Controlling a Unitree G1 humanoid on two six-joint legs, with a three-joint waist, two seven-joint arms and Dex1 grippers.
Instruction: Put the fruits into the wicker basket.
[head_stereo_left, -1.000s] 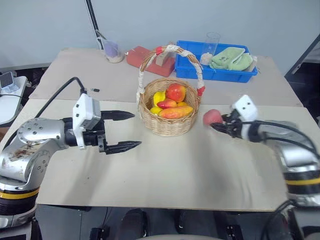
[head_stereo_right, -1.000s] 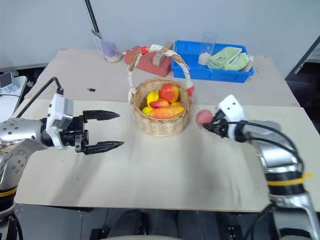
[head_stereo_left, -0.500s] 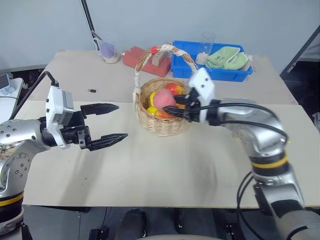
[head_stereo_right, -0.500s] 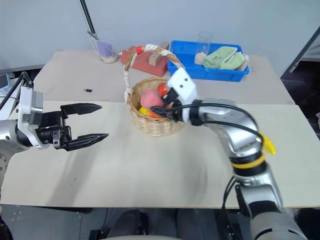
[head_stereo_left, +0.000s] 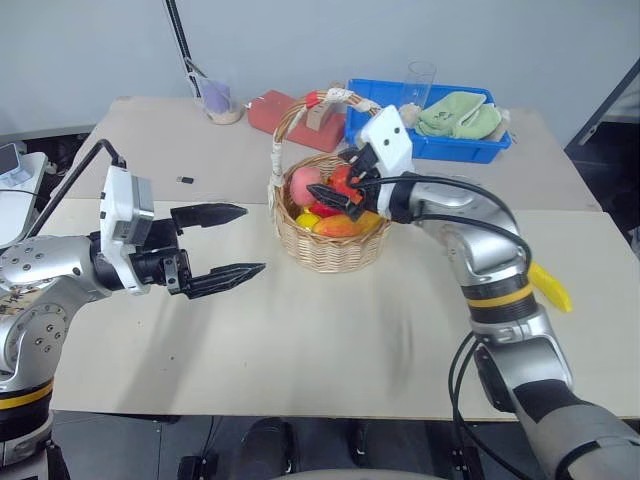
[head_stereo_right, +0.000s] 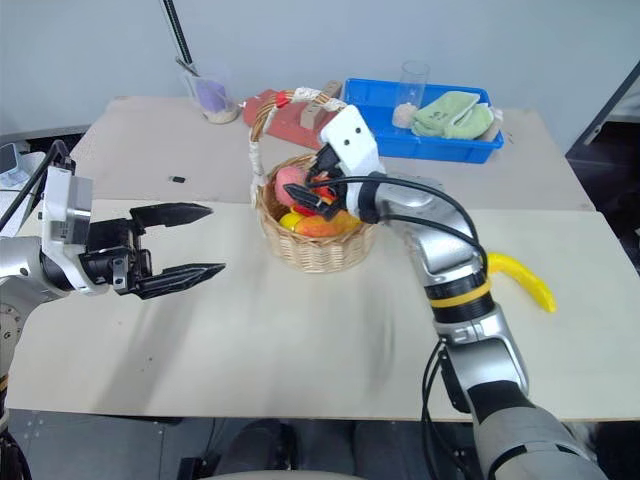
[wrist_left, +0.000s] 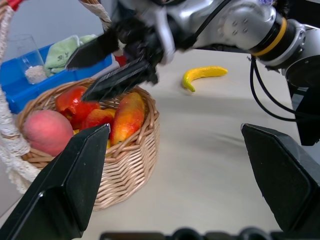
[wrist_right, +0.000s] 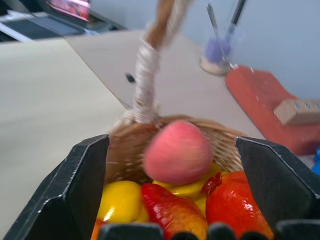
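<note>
Right gripper (head_stereo_left: 335, 192) over basket (head_stereo_left: 330, 250), jaws wide, peach (head_stereo_left: 303, 184) free inside. Left gripper (head_stereo_left: 232, 243) wide, empty, idle. Banana (head_stereo_right: 520, 277) waits right.

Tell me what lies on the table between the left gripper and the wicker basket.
Nothing: in the left eye view, bare tabletop runs from the open left gripper to the wicker basket.

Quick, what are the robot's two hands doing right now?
Left gripper: open, holding nothing.
Right gripper: open over the basket, peach let go.
</note>
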